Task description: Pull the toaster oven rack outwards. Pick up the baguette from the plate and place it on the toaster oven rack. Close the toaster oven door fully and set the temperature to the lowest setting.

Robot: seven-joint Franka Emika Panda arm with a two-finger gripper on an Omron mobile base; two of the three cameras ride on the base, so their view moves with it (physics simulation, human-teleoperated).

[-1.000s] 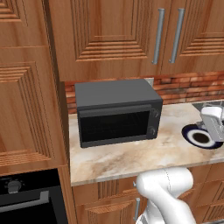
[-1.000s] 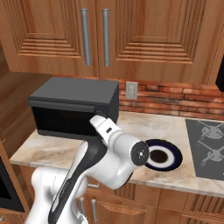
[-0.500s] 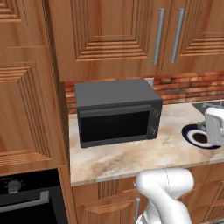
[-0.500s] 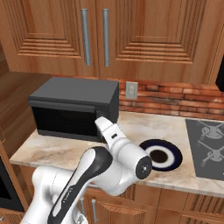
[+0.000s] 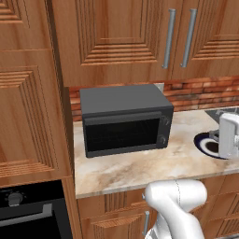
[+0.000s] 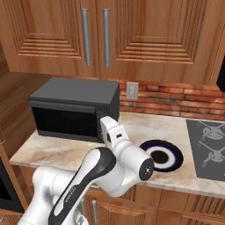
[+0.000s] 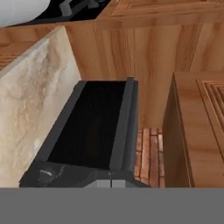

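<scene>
While the toaster oven (image 5: 123, 119) sat at the back of the table (image 5: 140, 168) with its door (image 5: 122, 134) flush against the front, the job looked to be in its last step: door closed, temperature setting left to do. That's a judgement; the cavity was not visible.

End effector (image 7: 110, 183) was closed, nothing between the tips, pointing at the oven's right end in the hand view, right at the control strip. From the right base view the hand (image 6: 110, 130) sat just beside the oven's right front corner, between oven and plate (image 6: 163, 155).

Next move probably calls for getting the closed tips onto the temperature knob (image 5: 164, 120) and turning it to the low stop. Which of the two knobs on the strip is temperature I couldn't tell.

Hard to read:
- Rack and baguette: behind the dark window, couldn't confirm either.
- Plate showed dark rim and a dark centre, no bread on it; in the left base view the arm covered part of it.
- Contact between tips and strip: too close in the hand view, can't say touching or just off.
- Knob markings too small.
</scene>
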